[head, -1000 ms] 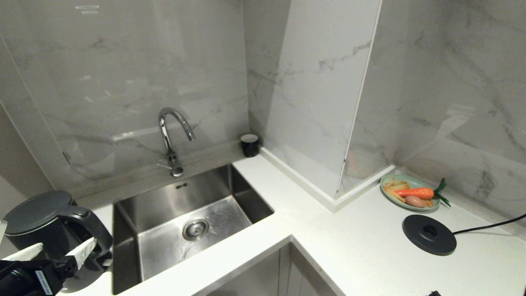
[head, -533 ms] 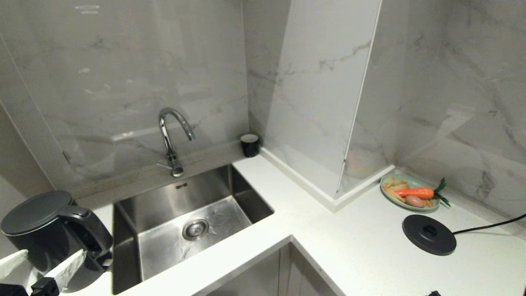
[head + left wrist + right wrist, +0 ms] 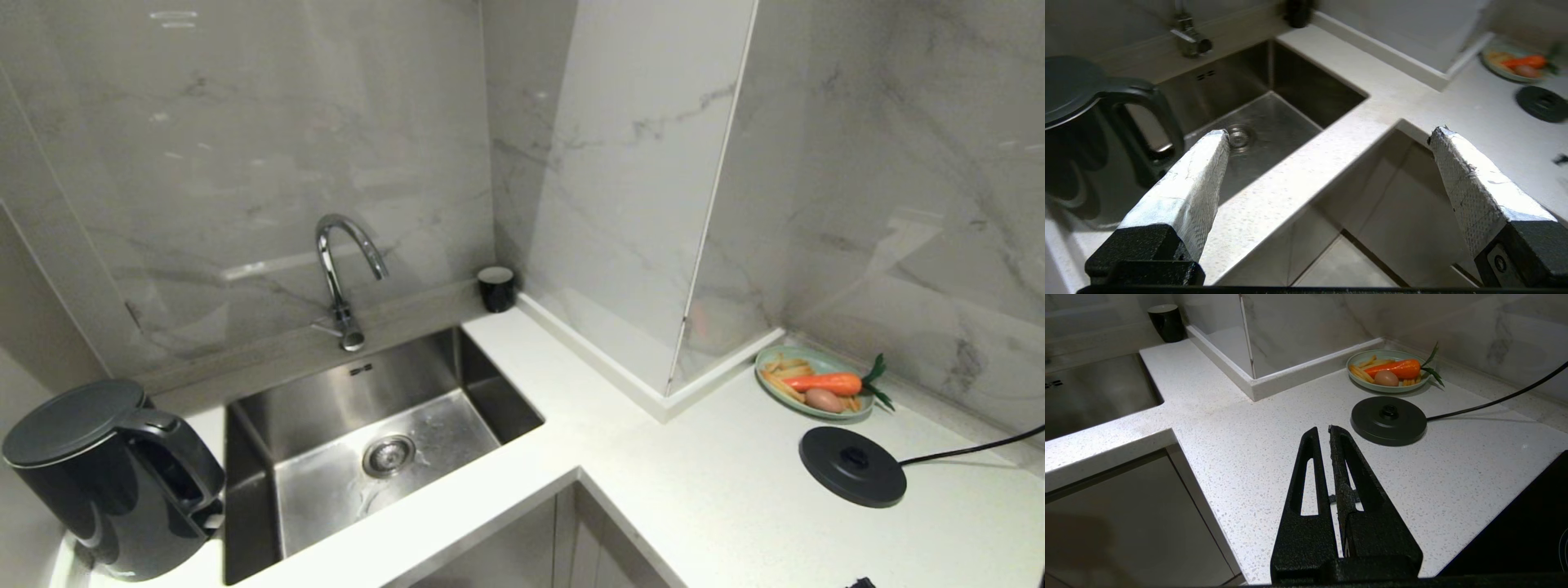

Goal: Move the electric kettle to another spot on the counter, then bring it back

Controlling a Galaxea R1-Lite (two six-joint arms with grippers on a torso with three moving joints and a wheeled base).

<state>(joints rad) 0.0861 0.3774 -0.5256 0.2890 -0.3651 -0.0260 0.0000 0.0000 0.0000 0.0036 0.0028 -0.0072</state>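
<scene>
Hanging in front of the counter [image 3: 1298, 171], the left gripper [image 3: 1327, 134] has its white fingers [image 3: 1188, 183] spread wide and holds nothing. The right gripper [image 3: 1323, 433] is held well above the white top with its black fingers pressed together. In the head view the electric kettle [image 3: 98, 482] stands at about eight o'clock, right beside the sink [image 3: 367, 441]. Its power base [image 3: 853, 465] sits far off at four o'clock, near the plate of vegetables [image 3: 816, 382].

The kettle is close to the sink's edge. A bump could tip it in. A poor hold on the loop handle [image 3: 184, 465] could let the shiny kettle slip.
</scene>
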